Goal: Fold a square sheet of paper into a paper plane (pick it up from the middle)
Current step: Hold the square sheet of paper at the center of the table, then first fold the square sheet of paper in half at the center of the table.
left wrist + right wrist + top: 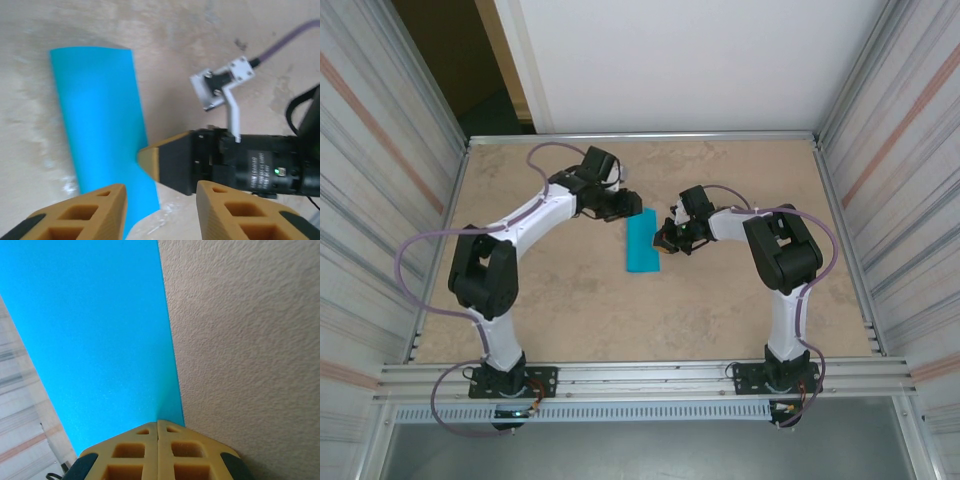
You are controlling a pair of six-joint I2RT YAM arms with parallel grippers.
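We see the sheet of paper lying near the middle of the surface, about midway between its left and right edges and a little closer to the far edge than to the near one. It shows as a long, narrow, bright teal rectangle, plain and unmarked, with its long sides running from far to near at a slight tilt. The left tool hangs just over the far end of the sheet. In its own wrist view, the left tool has its two tan fingers well apart, released, with one corner of the sheet and some bare surface showing in the gap; nothing is clamped between them. The right tool reaches in from the right-edge side and meets the long right side of the sheet. From the left wrist we see the right tool as a blunt tan wedge whose tip touches that paper edge, with a white bracket and a purple cable behind it. In its own view the right tool is clenched, finger against finger, right where the edge of the sheet ends. We cannot tell whether the paper is caught between the fingers or merely touched by them.
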